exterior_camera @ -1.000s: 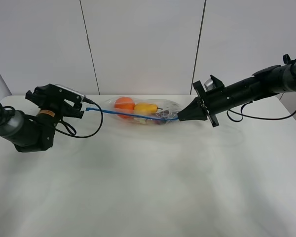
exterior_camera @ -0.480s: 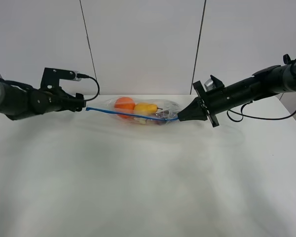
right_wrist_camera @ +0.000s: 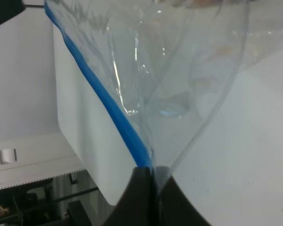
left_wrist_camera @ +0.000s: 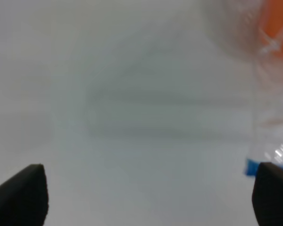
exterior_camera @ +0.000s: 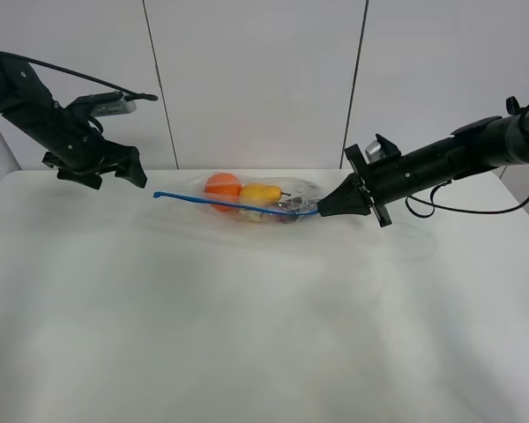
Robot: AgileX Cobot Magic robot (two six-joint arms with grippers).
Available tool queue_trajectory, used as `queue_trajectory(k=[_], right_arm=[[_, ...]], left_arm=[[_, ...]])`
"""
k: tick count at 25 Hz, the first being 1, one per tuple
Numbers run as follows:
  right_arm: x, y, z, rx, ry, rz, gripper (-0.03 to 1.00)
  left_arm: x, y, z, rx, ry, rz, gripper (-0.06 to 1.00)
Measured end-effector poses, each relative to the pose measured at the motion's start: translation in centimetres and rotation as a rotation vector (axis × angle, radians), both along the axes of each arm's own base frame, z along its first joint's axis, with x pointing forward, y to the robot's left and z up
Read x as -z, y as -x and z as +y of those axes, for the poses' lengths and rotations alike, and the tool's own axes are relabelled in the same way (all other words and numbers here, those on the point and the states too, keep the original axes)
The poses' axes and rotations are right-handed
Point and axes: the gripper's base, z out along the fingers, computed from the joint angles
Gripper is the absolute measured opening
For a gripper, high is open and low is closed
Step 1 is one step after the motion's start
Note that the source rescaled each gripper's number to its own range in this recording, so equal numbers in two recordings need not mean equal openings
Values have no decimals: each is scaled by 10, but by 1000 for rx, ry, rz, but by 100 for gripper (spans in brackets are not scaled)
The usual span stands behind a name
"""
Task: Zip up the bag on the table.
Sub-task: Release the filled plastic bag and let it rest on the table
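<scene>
Item: clear crinkly plastic zip bag (exterior_camera: 273,190) with blue zipper strip (exterior_camera: 194,200), lying at twelve o'clock on the white matte tabletop (exterior_camera: 247,335). The right hand (exterior_camera: 320,211) is clenched on its three-o'clock corner, likely anchoring the strip taut; the left hand (exterior_camera: 119,172) hangs released, jaws spread, off the nine-o'clock end.
</scene>
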Motion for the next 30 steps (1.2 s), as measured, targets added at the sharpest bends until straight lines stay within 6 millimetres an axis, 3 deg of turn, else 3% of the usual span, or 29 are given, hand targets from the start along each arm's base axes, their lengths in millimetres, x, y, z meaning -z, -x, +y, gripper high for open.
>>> queue_trajectory(k=[8, 12, 24, 30], right_arm=[[0, 0, 0, -4, -3, 2, 0], [0, 0, 0, -4, -3, 2, 0], [0, 0, -1, -2, -3, 2, 0], [0, 0, -1, -2, -3, 2, 0]], left_arm=[[4, 16, 11, -33, -123, 199, 100], [-4, 24, 17, -33, -186, 250, 100], [-13, 44, 11, -78, -114, 406, 100], [-28, 85, 11, -72, -119, 416, 100]])
